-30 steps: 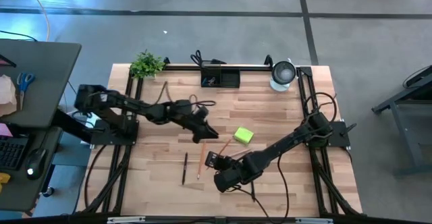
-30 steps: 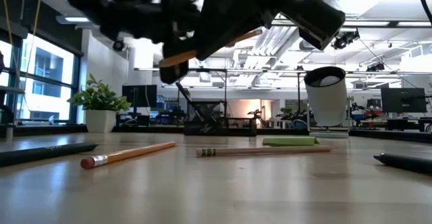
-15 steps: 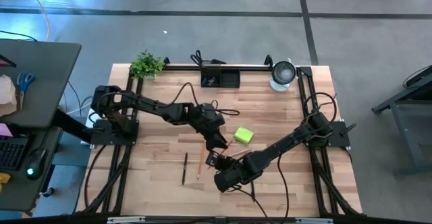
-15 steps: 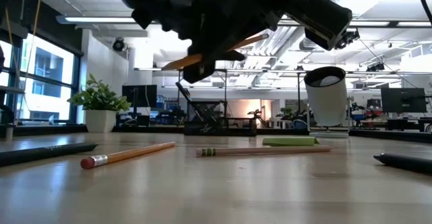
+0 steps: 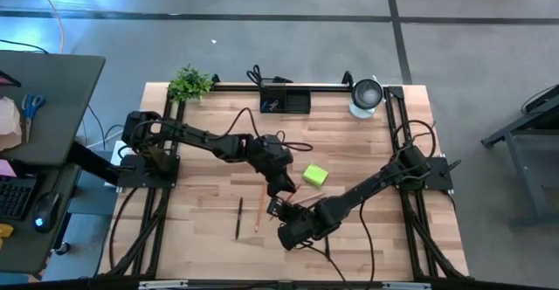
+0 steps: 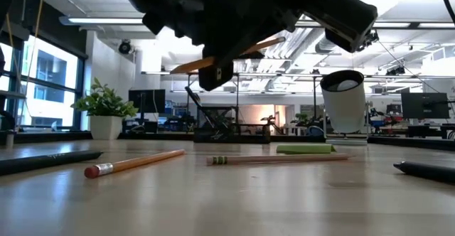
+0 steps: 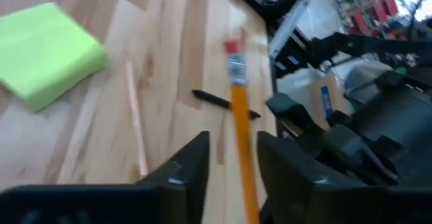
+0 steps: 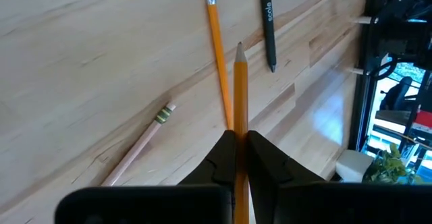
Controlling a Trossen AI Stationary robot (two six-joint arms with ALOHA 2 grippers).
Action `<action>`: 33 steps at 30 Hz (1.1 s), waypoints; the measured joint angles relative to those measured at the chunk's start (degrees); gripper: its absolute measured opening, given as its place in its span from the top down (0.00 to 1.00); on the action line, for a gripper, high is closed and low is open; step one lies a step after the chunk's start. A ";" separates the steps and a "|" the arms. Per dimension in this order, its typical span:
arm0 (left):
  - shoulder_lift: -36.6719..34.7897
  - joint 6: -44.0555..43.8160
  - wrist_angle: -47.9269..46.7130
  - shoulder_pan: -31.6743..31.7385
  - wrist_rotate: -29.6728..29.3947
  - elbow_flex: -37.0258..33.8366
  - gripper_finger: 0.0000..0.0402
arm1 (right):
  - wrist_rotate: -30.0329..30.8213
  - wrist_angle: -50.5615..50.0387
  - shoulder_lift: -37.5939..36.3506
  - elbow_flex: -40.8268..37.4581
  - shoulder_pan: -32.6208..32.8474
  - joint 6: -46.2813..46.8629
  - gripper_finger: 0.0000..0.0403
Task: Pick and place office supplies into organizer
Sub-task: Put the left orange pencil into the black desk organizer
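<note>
The right hand (image 8: 236, 158) hangs above the light wooden plank table (image 5: 210, 150), its two dark fingers pinching an orange hexagonal pencil (image 8: 240, 109) near its middle, sharpened tip pointing forward. The left hand (image 7: 233, 163) has its fingers spread on either side of that same pencil, toward the end with the metal band and red eraser, so this looks like a hand-over in mid-air.

The likely failure is a dropped or twisted pencil. If the right hand lets go before the left one has closed firmly, the pencil falls among the loose items below: a second orange pencil (image 8: 215, 52), a black pen (image 8: 266, 21) and a pale wooden pencil with a green-banded end (image 8: 138, 143). If both clamp and pull in different directions, the pencil could swivel in the grip and end up skewed for the drop-off. The two wrists are also very close together; in the high view they overlap, and I cannot tell whether they touch, so a small misjudged move may knock one arm against the other.

The small black rectangular organizer tray (image 5: 286, 103) sits at the far edge of the table, well apart from both hands. The lime-green sticky-note pad (image 5: 315, 176) lies just beside the left arm's path and could be swept aside.
</note>
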 joint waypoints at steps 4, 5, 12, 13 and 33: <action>0.00 2.13 1.14 -0.01 1.59 -0.02 0.94 | -0.92 -0.05 -0.02 0.02 -0.02 1.04 0.99; 0.02 2.55 1.14 -0.01 1.86 -0.02 0.97 | -1.11 -0.22 -0.02 0.02 -0.02 1.31 0.99; 0.02 3.40 2.08 -0.01 3.51 -0.04 0.99 | -2.03 -1.03 -0.07 0.07 -0.04 3.20 0.99; 0.02 3.51 2.12 -0.01 4.19 -0.04 0.99 | -2.70 -1.59 -0.07 0.07 -0.04 3.69 0.99; -0.20 5.50 9.40 3.50 11.10 -0.04 1.00 | -5.36 -5.54 -0.07 0.04 -0.94 7.46 0.97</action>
